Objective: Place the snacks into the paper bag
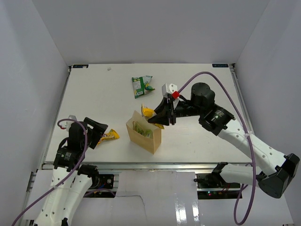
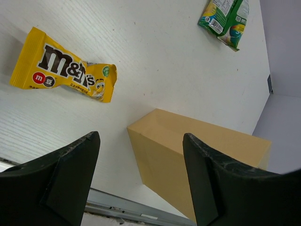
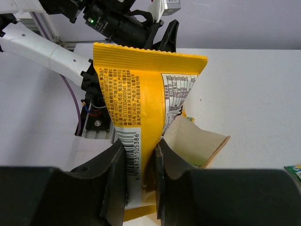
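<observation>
A yellow wrapper (image 3: 141, 103) with a barcode was held upright over the open paper bag (image 1: 149, 140), clenched by the right gripper (image 3: 140, 162). The left gripper (image 2: 140, 141) was spread wide, with nothing grasped.

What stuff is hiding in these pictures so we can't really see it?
1. Inside the paper bag: the top view shows green packets at its mouth, but the walls hide how many lie inside.
2. Yellow wrapper: the right wrist view shows only its back, and in the top view the right tool covers most of it.
3. Green-and-white bag: cut off by the top edge in the left wrist view, and its lettering is too small in the top view.
</observation>
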You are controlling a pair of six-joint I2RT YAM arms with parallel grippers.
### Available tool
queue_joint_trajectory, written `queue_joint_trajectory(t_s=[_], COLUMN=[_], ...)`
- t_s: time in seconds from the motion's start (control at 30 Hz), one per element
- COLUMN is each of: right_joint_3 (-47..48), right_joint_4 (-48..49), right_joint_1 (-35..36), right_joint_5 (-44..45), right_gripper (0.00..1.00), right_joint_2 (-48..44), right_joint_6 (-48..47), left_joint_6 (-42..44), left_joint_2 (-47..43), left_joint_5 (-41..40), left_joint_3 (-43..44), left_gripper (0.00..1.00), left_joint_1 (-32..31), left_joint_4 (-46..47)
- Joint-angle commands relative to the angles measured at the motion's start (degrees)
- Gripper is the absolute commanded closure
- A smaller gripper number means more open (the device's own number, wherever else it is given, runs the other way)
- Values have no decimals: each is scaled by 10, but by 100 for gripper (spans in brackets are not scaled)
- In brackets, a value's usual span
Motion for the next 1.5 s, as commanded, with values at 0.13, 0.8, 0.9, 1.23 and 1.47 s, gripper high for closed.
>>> queue_joint_trajectory(t_s=[0.13,0.8,0.9,1.23,1.47], right_joint_3=[-2,-20,-21,-23,22], right_joint_4=[26,48,48,48,-25], right_joint_1=[83,110,114,118,110], right_joint_5=[153,291,291,295,140], right_gripper=[79,63,59,49,36], right_joint_2=[19,37,38,37,18], right_joint_6=[5,12,8,0,-125], left_joint_6=[-13,-17,-17,-19,-37], left_joint_2=[-6,-14,-14,-16,11], left_joint_5=[-3,-1,0,3,-3], left_joint_3=[0,-9,-10,-12,-19], left_gripper=[19,19,19,19,33], left_joint_1=[-2,-1,-2,-2,-2], left_joint_4=[-5,-6,-6,-6,-24])
